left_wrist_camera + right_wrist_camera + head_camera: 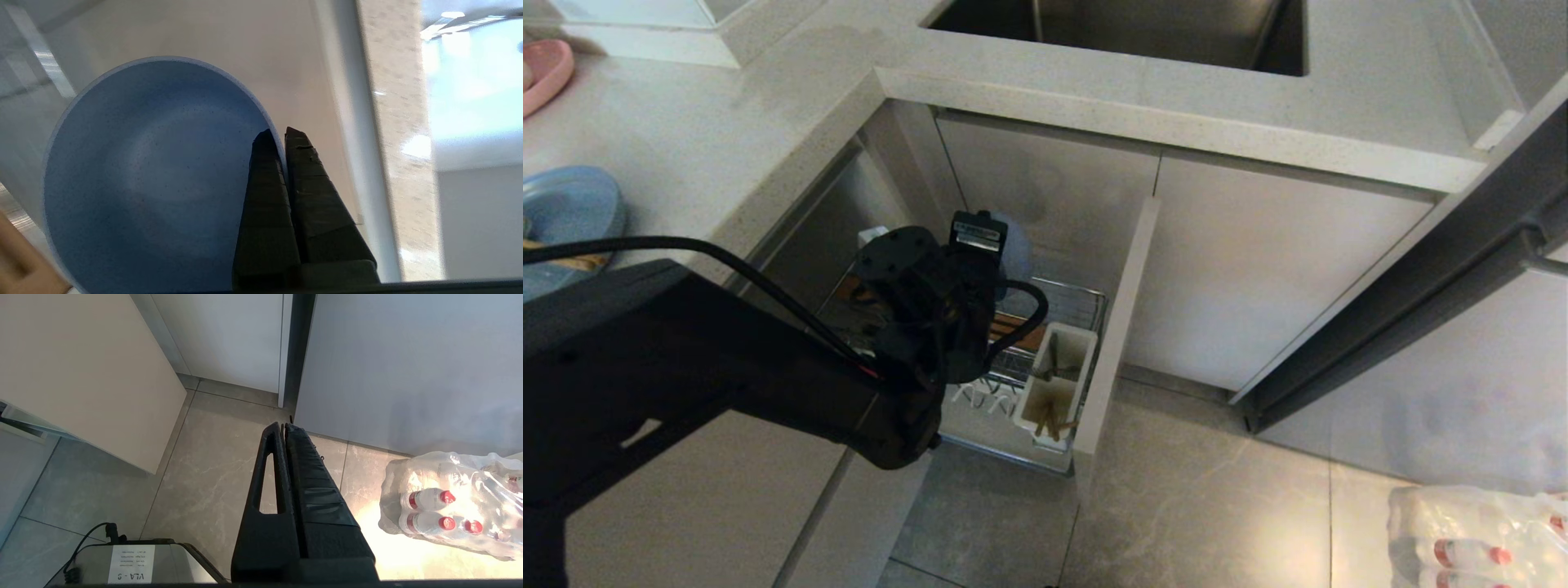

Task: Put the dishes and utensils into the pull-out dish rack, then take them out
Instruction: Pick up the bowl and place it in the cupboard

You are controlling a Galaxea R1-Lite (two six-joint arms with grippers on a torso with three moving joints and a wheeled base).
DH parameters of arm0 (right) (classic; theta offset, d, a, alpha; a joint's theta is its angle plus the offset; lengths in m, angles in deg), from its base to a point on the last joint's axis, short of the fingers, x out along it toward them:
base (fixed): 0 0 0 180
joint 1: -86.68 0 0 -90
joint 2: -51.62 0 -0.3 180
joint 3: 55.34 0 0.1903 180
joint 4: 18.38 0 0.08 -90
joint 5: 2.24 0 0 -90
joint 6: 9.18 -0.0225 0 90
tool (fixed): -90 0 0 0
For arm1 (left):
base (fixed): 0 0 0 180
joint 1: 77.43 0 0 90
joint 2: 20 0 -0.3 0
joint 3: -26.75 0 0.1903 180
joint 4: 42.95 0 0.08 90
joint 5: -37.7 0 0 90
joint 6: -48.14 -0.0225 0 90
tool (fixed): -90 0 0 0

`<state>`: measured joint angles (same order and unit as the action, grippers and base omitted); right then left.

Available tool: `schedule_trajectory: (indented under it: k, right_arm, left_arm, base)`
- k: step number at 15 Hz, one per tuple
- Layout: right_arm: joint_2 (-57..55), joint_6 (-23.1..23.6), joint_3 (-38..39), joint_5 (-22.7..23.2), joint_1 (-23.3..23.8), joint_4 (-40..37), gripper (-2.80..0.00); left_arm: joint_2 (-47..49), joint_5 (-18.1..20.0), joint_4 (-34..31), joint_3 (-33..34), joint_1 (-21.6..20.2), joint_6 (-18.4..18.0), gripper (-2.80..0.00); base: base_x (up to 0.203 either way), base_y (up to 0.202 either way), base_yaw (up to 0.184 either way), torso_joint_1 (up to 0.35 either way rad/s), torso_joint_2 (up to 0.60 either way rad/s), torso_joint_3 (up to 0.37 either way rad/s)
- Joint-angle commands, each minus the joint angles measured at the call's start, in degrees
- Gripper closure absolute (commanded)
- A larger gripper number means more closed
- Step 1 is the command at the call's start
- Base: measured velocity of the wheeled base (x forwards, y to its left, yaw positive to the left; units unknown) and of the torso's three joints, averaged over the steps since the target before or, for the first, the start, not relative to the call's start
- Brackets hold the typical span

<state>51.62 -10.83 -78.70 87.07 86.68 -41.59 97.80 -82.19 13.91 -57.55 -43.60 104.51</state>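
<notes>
While the left arm reaches over the pull-out dish rack (pixel 1058 314) below the bench (pixel 768 139), its left pincer (pixel 282 136) is clamped tight on the rim of the light-blue bowl (pixel 151 175), one finger inside the rim and one outside. Wooden chopsticks (pixel 1052 423) stand in the rack's white utensil cup (pixel 1058 380). On the bench sits the light-blue plate (pixel 568 216). Closed and empty, the right pincer (pixel 284 430) hangs over the tiled floor (pixel 212 465) near a pack of bottles (pixel 453 506).
</notes>
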Motion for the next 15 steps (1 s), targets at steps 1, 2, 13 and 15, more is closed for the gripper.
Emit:
schedule_trajectory:
  k: [1, 2, 13, 15]
  right_arm:
    - [-0.1, 0.0, 0.0, 0.0, 0.0, 0.0, 0.00]
    - [-0.1, 0.0, 0.0, 0.0, 0.0, 0.0, 0.00]
    - [-0.1, 0.0, 0.0, 0.0, 0.0, 0.0, 0.00]
    - [-0.1, 0.0, 0.0, -0.1, 0.0, 0.0, 0.00]
  left_arm:
    - [3.6, 1.8, 3.7, -0.1, -0.8, 0.3, 0.00]
    - [4.7, 3.3, 5.9, -0.5, -1.1, 0.3, 0.00]
    - [10.3, 0.5, 7.4, -2.2, -2.5, -3.5, 0.00]
    - [11.3, 0.5, 7.4, -2.3, -2.4, -3.6, 0.00]
  base:
    - [0.000, 0.000, 0.000, 0.000, 0.00, 0.000]
    - [0.000, 0.000, 0.000, 0.000, 0.00, 0.000]
    - [0.000, 0.000, 0.000, 0.000, 0.00, 0.000]
    - [0.000, 0.000, 0.000, 0.000, 0.00, 0.000]
